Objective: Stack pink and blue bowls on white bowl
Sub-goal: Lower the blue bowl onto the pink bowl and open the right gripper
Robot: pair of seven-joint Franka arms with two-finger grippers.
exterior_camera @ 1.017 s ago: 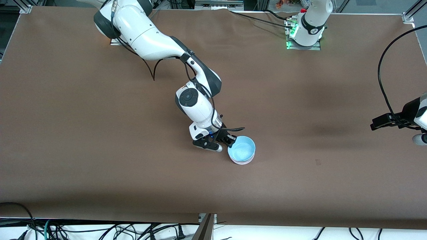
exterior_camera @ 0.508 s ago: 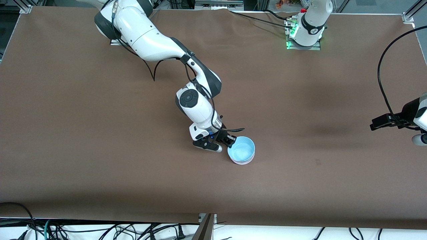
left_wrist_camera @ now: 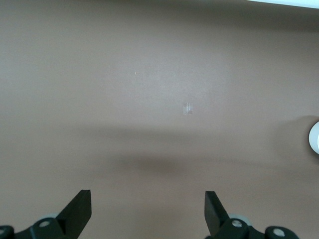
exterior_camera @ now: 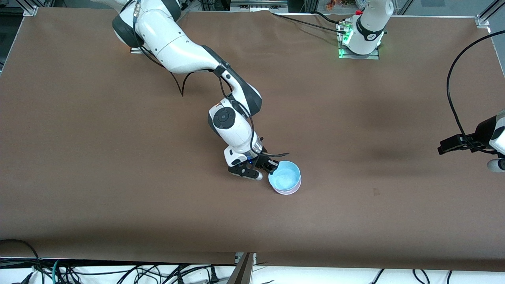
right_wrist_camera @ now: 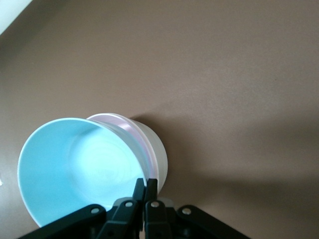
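Observation:
The light blue bowl (exterior_camera: 285, 176) (right_wrist_camera: 75, 169) sits tilted in the pale pink bowl (exterior_camera: 290, 191) (right_wrist_camera: 130, 130), of which only a thin rim shows. The pink one rests in the white bowl (right_wrist_camera: 155, 149), which stands on the brown table near its middle. My right gripper (exterior_camera: 273, 167) (right_wrist_camera: 145, 185) is shut on the blue bowl's rim, at the side toward the right arm's end. At the left arm's end of the table, my left gripper (left_wrist_camera: 147, 209) waits open over bare table, with nothing between its fingers.
Brown cloth (exterior_camera: 118, 157) covers the whole table. A black cable (exterior_camera: 453, 106) loops above the left arm's end. More cables (exterior_camera: 118, 272) lie below the table edge nearest the camera. The arm bases (exterior_camera: 361, 43) stand along the edge farthest from the camera.
My right gripper and the blue bowl in it have sunk very slightly toward the table. The left arm has not moved.

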